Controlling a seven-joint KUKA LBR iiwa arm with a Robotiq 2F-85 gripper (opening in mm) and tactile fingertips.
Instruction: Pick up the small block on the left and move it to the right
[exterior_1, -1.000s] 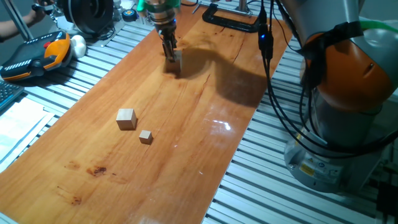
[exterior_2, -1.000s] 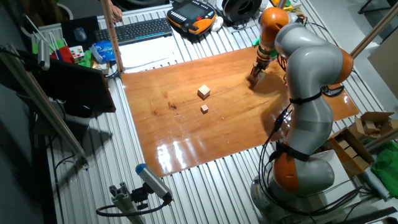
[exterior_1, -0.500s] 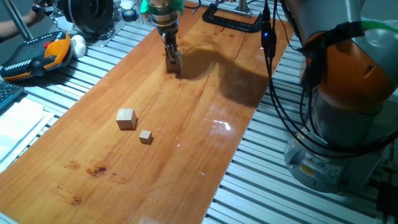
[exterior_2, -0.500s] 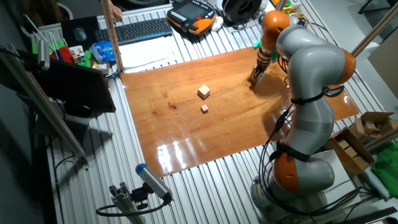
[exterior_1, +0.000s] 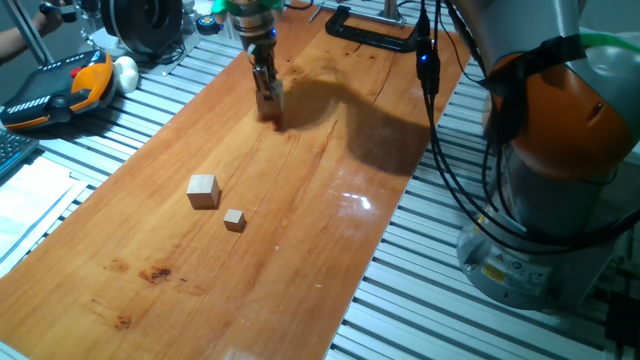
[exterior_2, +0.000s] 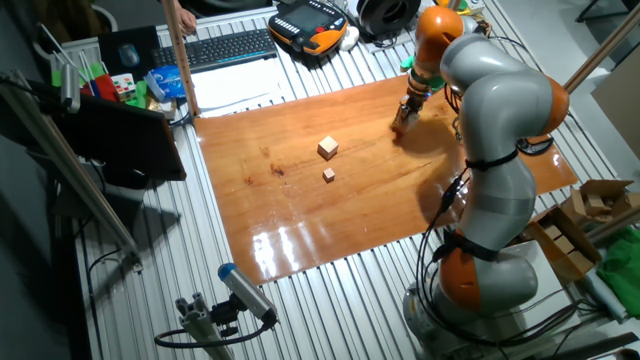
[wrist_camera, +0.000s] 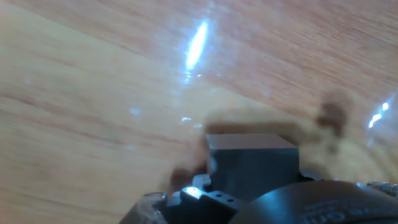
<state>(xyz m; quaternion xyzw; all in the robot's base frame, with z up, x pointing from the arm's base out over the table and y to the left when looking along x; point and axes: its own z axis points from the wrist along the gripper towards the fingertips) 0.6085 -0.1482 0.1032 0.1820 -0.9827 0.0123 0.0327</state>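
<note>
My gripper (exterior_1: 270, 108) stands upright near the far end of the wooden board (exterior_1: 280, 240), fingertips down close to its surface. It is shut on the small block (exterior_1: 273, 98), a light-wood cube mostly hidden between the dark fingers. In the other fixed view the gripper (exterior_2: 398, 125) is at the board's far right part. In the hand view the block (wrist_camera: 252, 163) shows as a grey shadowed cube just above the board, blurred.
A slightly smaller wood cube (exterior_1: 203, 190) and a tiny wood cube (exterior_1: 234, 219) lie mid-board; both show in the other fixed view (exterior_2: 327, 148) (exterior_2: 328, 174). A black clamp (exterior_1: 370, 30) sits at the far edge. A teach pendant (exterior_1: 60, 90) and keyboard (exterior_2: 230, 48) lie off the board.
My gripper has moved a little to the left along the far part of the board and has now shut on the block. The two loose cubes have not moved.
</note>
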